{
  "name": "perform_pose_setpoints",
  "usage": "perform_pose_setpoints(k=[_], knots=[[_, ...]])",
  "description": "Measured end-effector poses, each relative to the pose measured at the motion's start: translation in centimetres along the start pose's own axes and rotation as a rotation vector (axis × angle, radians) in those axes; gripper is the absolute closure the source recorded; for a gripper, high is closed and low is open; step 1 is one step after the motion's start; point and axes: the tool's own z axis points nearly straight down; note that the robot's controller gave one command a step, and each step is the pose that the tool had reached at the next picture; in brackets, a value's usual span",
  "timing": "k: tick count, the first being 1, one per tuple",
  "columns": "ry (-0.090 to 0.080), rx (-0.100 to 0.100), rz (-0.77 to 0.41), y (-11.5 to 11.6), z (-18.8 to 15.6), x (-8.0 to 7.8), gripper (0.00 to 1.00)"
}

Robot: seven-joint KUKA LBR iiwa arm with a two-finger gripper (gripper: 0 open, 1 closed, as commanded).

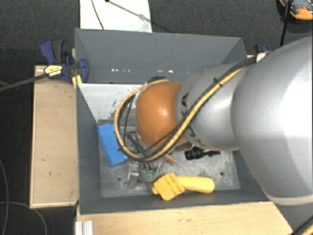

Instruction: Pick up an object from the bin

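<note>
My gripper [131, 175] is low in the front middle of the bin, just below the arm's orange cover. A blue rectangular block [111, 144] lies right beside it to the upper left, against the bin's left wall. A yellow plastic piece shaped like a hand with a handle [182, 185] lies to its right, along the front wall. A small greenish thing [150, 171] sits right by the gripper; whether it touches the gripper I cannot make out. Nothing is visibly held.
A small black object [199, 153] lies further right on the bin floor, partly under the arm. The arm and its orange cover hide the middle and right of the bin. The bin's walls slope inward around the gripper.
</note>
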Motion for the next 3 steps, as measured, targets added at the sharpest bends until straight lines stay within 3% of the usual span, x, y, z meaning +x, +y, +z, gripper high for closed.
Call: perform_pose_setpoints(k=[1,2,3], knots=[[-0.006,-0.003,-0.042,2.5,-0.1,-1.7,0.0],[-0.004,-0.003,0.099,-5.0,4.9,-2.2,0.0],[-0.002,-0.002,0.134,-4.5,5.4,1.0,1.0]])
